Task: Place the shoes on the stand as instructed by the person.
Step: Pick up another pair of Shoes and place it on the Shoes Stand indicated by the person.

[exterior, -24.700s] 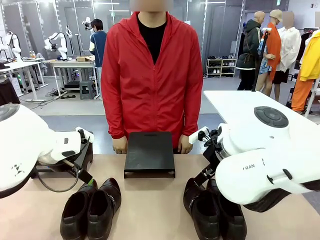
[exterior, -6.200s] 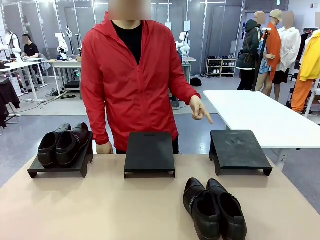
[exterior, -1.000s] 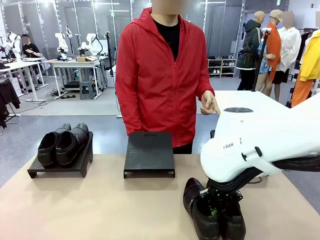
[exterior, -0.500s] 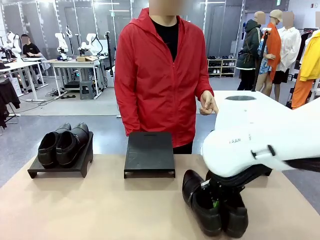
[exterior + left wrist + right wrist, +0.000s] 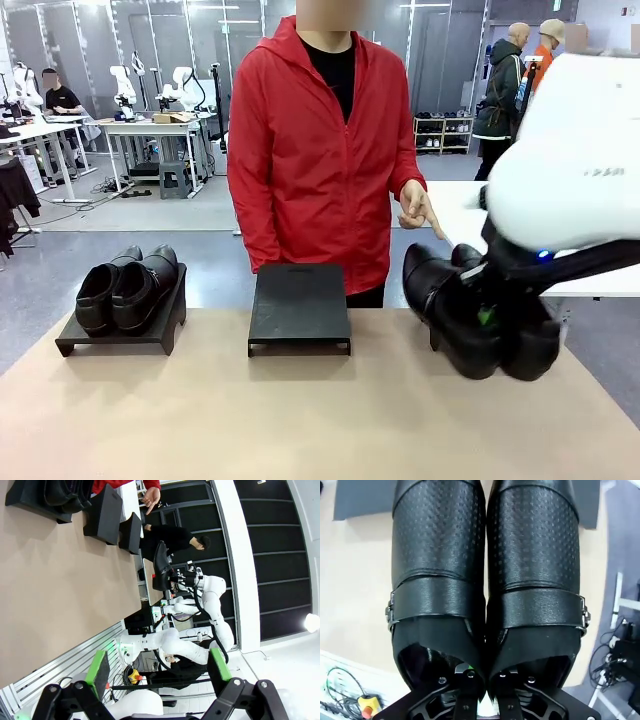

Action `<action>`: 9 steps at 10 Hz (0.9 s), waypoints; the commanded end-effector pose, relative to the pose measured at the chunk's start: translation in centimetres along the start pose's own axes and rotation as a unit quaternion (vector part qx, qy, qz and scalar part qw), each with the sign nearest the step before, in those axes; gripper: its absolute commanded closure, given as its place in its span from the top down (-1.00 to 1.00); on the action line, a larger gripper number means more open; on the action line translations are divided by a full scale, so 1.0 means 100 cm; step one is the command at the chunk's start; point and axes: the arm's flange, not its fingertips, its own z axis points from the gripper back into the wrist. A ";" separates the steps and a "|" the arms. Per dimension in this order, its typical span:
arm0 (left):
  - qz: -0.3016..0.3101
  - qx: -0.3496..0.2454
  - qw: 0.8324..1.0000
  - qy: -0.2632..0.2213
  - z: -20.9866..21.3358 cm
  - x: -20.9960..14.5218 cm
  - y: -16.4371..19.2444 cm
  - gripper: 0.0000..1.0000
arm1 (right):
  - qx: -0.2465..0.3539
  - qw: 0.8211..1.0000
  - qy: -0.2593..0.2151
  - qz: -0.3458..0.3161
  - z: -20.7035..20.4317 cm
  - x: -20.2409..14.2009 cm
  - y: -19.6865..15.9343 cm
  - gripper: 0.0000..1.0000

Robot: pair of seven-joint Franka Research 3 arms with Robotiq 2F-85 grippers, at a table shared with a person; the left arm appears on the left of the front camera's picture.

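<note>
Looking across a tan table (image 5: 250,420) at a person (image 5: 310,150) in a red jacket who stands at the far side. The person's hand (image 5: 415,210) is raised at waist height, with a finger pointing down and to the right.

On the right, the right gripper (image 5: 487,318) holds one pair of black shoes (image 5: 445,300) up off the tabletop. The pair is tilted, toes high and heels low toward the near side. The close view from that wrist shows the two shoes pressed side by side. The gripper's fingers reach into the heel openings and pinch the shoes' inner walls together. The white right arm (image 5: 580,150) crosses above them from the right edge.

At the far left of the table, the other pair of shoes (image 5: 125,290) sits on a low black stand (image 5: 100,345), toes toward the far side. A second black stand (image 5: 298,305) is at the far middle, in front of the person. A third stand (image 5: 131,534) is at the far right, near the raised pair.

The left gripper (image 5: 157,670) hangs well back from the stands, with its jaws spread wide.
</note>
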 end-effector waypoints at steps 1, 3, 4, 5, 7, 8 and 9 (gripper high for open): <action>-0.013 -0.006 1.000 -0.005 0.000 -0.001 -0.001 1.00 | -0.007 1.000 -0.009 0.016 0.002 0.011 -0.020 -1.00; -0.013 -0.006 1.000 -0.005 0.000 -0.001 -0.001 1.00 | 0.017 1.000 -0.014 0.017 -0.002 0.008 -0.018 -1.00; -0.013 -0.006 1.000 -0.005 0.000 -0.001 -0.001 1.00 | -0.001 1.000 -0.002 0.008 0.002 0.006 -0.024 -1.00; -0.013 -0.006 1.000 -0.005 0.000 -0.001 -0.001 1.00 | -0.001 1.000 -0.002 0.008 0.002 0.006 -0.024 -1.00; -0.013 -0.006 1.000 -0.005 0.000 -0.001 -0.001 1.00 | -0.001 1.000 -0.002 0.008 0.002 0.006 -0.024 -1.00; -0.013 -0.006 1.000 -0.005 0.000 -0.001 -0.001 1.00 | 0.000 1.000 0.009 0.010 -0.008 0.003 -0.024 -0.85; -0.013 -0.006 1.000 -0.005 0.000 -0.001 -0.001 1.00 | -0.014 0.999 -0.032 -0.003 -0.007 0.014 -0.030 -0.85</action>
